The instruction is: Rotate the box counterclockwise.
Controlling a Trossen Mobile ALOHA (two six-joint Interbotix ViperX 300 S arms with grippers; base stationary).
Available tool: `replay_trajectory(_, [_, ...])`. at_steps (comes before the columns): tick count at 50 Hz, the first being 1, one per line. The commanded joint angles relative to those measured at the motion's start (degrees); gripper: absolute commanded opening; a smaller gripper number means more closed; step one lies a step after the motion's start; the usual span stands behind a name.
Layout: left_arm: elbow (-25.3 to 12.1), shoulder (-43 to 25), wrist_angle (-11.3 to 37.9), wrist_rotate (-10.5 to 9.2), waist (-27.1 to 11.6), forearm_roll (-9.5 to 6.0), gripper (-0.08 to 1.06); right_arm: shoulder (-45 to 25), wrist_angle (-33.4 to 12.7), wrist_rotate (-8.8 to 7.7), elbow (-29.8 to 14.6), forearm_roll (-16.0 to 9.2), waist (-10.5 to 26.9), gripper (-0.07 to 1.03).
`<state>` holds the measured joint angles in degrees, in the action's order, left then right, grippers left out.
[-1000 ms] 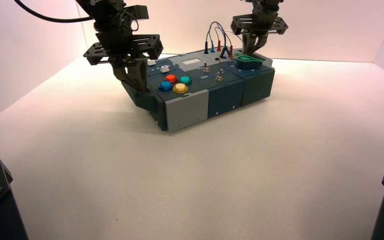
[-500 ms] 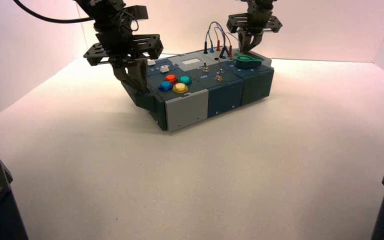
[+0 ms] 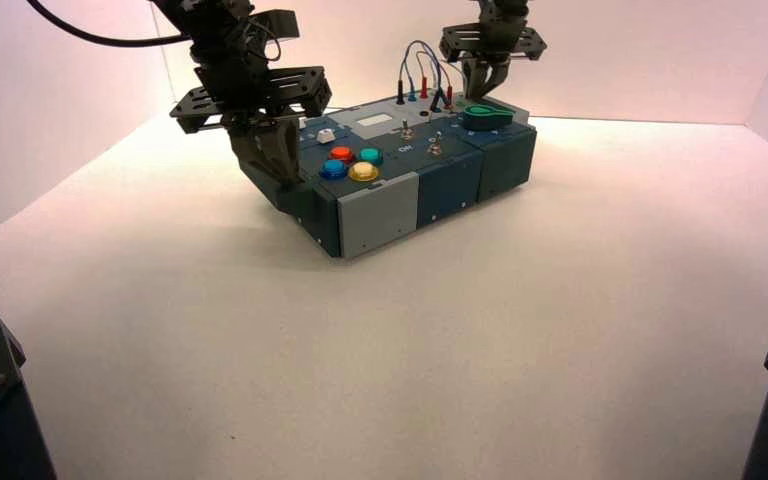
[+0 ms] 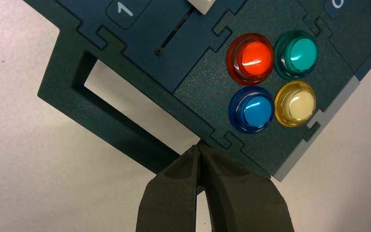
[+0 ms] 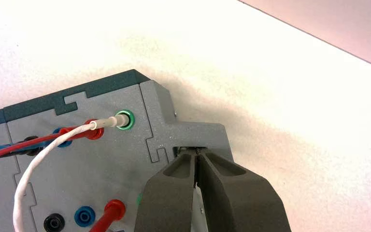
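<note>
Your box (image 3: 400,185) sits far back on the table (image 3: 460,340), long axis skewed, button end toward you. Left gripper (image 4: 200,154), pinched closed, presses its near-left handle (image 4: 101,111); right gripper (image 5: 196,159), closed, meets the far corner.

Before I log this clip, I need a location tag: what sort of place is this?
Probably a lab test enclosure for robot handling, not a home or workshop. A plain white floor meets bare walls, and the only object is a practice box of buttons, switches and wires, with the left gripper and right gripper at opposite ends.
</note>
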<state>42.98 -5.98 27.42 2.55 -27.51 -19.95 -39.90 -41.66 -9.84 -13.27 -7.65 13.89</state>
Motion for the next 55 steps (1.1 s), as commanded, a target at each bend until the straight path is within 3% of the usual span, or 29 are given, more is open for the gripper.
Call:
replay_trajectory(1, [-0.09,1.58,0.35,-0.18,-0.88,-0.79,-0.03,-2.02,-0.70,0.26,-4.48,-0.44,2.81,-0.02])
replay_trajectory(9, [-0.18,2.11,0.26,-0.09,-1.14,-1.41,-0.03,-4.39,-2.99,0.26,-8.44,-0.62,3.60,-0.02])
replay_trajectory(24, [-0.35,2.11,0.26,0.00,-1.14,-1.41,-0.03,-2.55,-3.25,0.26,-7.29,-0.62,3.60,-0.02])
replay_trajectory(40, [-1.49,2.72,-0.53,1.23,-1.14,-0.88,-0.03,5.80,-0.70,0.44,4.04,-0.62,3.60,-0.02])
replay_trajectory(55, [-2.55,3.43,-0.53,2.37,-0.88,-0.62,-0.03,10.37,1.05,0.79,9.67,-0.70,3.60,-0.02])
